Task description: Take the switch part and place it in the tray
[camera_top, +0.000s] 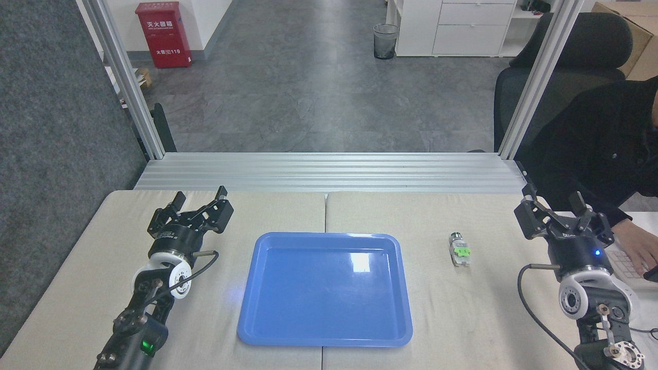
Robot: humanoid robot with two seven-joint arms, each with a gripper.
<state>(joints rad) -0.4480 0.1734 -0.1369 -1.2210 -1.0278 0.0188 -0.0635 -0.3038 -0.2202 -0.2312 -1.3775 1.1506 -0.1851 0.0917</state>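
The switch part (459, 249) lay on the beige table (462, 308), between the blue tray (324, 336) and the right gripper (554, 205), near both but touching neither. The tray held nothing. The right gripper had its fingers spread apart and was empty; the left gripper (198, 198) on the other side of the tray was also spread and empty. So nothing was done yet: reaching, grasping, carrying and placing all remained

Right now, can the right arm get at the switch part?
Probably yes. The switch part lies on bare table between the tray and the open right gripper, with nothing between them. The person's hand stays on the far side.
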